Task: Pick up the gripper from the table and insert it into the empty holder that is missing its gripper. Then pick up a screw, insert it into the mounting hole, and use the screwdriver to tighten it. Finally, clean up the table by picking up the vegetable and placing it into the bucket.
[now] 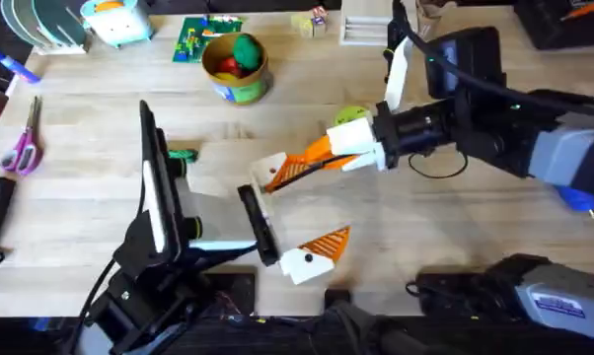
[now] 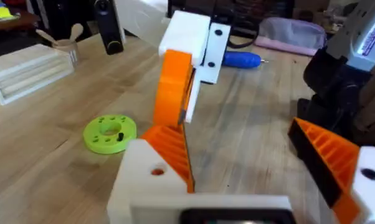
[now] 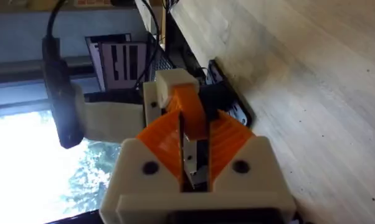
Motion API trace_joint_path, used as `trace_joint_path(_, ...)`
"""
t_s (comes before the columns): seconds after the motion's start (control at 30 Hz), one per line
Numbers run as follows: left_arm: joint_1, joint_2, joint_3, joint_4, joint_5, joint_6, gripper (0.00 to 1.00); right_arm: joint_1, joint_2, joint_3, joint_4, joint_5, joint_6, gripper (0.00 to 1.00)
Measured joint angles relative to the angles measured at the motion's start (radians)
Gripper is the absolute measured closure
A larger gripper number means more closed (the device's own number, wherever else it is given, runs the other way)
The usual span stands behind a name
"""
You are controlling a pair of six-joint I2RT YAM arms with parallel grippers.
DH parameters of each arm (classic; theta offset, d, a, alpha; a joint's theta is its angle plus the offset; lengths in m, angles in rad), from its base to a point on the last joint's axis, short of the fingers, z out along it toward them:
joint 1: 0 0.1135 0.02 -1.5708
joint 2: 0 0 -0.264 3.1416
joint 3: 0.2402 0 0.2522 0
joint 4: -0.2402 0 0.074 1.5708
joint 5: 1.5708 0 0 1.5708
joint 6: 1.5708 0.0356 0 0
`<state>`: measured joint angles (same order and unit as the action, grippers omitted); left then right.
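Gripper: small orange plastic wedge (image 1: 299,168) sits against the white angular holder block (image 1: 270,170) at mid-table, pinched by the right gripper (image 3: 189,158).
Right gripper: its white fingers (image 3: 246,165) press their orange pads onto the wedge.
Left gripper (image 1: 295,219): fingers spread, one being the holder.
Left wrist view: blue-handled screwdriver (image 2: 240,60) lies beyond the holder.
Overhead: yellow-rimmed bucket (image 1: 236,69) far back; dark-green vegetable (image 1: 183,154) by the left arm.
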<state>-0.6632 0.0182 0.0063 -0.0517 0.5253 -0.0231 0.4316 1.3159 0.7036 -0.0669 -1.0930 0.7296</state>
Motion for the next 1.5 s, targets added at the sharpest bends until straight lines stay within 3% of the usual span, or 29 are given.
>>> trace_joint_path(0.17, 0.0, 0.0, 0.0, 0.0, 0.003, 0.0, 0.008, 0.0, 0.0, 0.0, 0.001, -0.001, 0.0, 0.828)
trace_joint_path(0.33, 0.0, 0.0, 0.0, 0.0, 0.002, 0.0, 0.008, -0.002, 0.0, 0.0, 0.001, -0.004, 0.002, 0.985)
trace_joint_path(0.77, 0.0, 0.0, 0.0, 0.0, -0.007, -0.008, 0.008, 0.003, 0.0, 0.0, 0.02, 0.028, 0.091, 0.988)
trace_joint_path(1.5, 0.009, 0.0, 0.0, -0.002, -0.122, -0.027, 0.008, 0.082, 0.0, 0.0, 0.149, 0.219, 0.243, 0.991)
